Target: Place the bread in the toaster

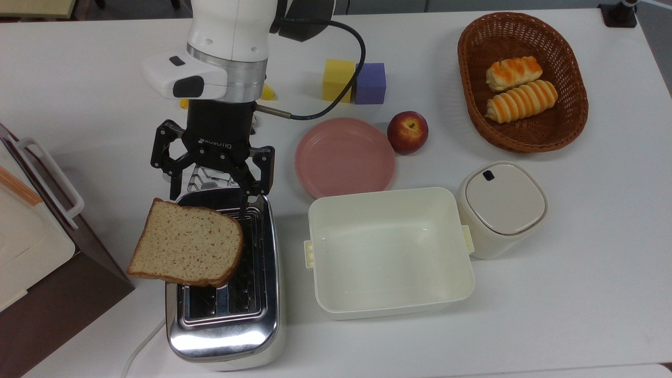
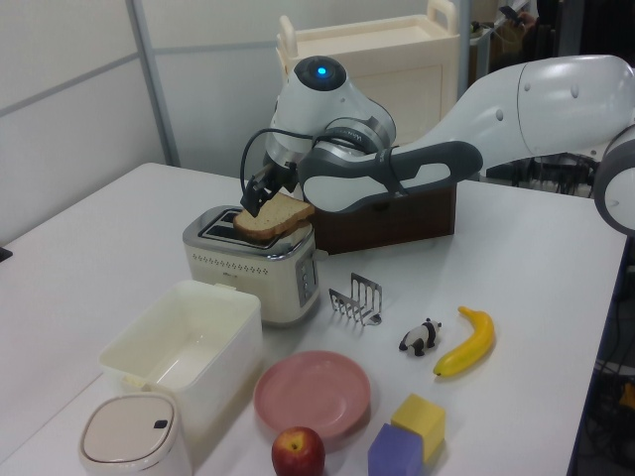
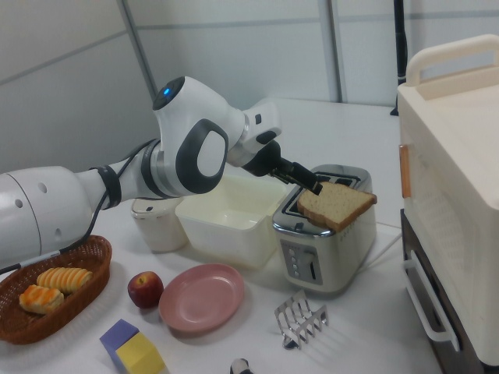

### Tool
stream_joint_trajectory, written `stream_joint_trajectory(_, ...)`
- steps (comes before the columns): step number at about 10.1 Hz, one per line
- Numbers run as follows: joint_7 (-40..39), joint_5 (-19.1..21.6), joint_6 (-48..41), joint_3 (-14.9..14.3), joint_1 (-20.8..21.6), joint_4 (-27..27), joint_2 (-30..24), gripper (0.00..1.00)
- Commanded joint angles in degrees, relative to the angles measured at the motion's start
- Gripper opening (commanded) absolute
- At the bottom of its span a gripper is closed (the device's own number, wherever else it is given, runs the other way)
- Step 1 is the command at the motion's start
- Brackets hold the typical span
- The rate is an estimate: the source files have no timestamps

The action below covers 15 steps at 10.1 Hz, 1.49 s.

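The gripper (image 1: 209, 195) is spread wide and holds nothing, above the far end of the shiny chrome toaster (image 1: 226, 325). The flat speckled bread (image 1: 185, 244) lies across the toaster's top, overhanging the top view's left.

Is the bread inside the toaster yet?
No. The bread lies flat across the top of the toaster, overhanging one side, with the slots still showing beside it.

Bright, even overhead light, soft shadows on the white table (image 1: 525, 294), glare on the chrome toaster (image 1: 223, 344).
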Motion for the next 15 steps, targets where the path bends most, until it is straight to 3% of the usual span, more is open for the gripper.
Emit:
stream_joint_trajectory(1, 0.8, -1.5, 0.5, -0.2, 0.2, -0.1, -0.2, 1.00)
stream_joint_trajectory(3, 0.8, -4.2, 1.1, -0.1, 0.2, -0.2, 1.5, 1.00)
stream_joint_trajectory(8, 0.7, -4.3, 4.2, 0.3, 0.2, -0.3, 2.3, 1.00)
stream_joint_trajectory(11, 0.8, -7.2, 4.2, 1.5, 0.0, -1.3, 2.8, 1.00)
stream_joint_trajectory(15, 0.7, -7.6, 4.2, 1.6, -0.1, -1.3, 4.0, 1.00)
